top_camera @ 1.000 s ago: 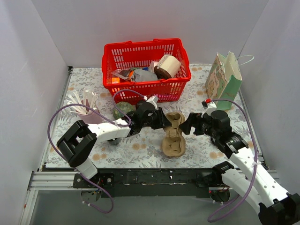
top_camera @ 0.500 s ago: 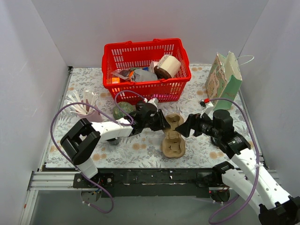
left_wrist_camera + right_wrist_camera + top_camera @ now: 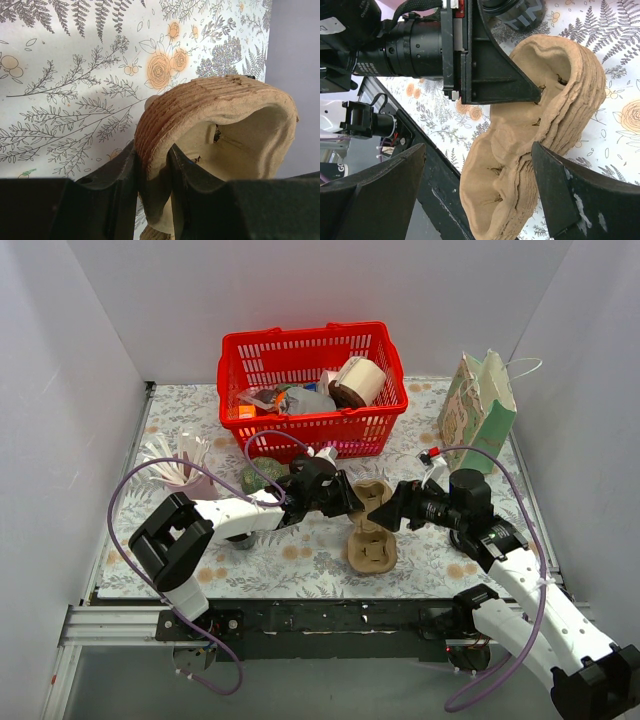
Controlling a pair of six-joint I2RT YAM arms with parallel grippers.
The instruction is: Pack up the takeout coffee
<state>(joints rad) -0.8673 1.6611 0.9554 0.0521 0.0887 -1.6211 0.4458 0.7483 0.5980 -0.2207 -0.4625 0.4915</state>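
The white and black left arm (image 3: pixel 232 521) lies low and reaches toward the middle. Its left gripper (image 3: pixel 346 498) pinches the rim of the brown cardboard cup tray (image 3: pixel 372 530) (both fingers tight). The right arm (image 3: pixel 505 555) reaches left, and its right gripper (image 3: pixel 393 510) is spread wide.

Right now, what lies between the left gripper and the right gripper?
The stack of pulp cup carriers: the left gripper pinches its far end, and the open right gripper faces it. The top external view shows this.
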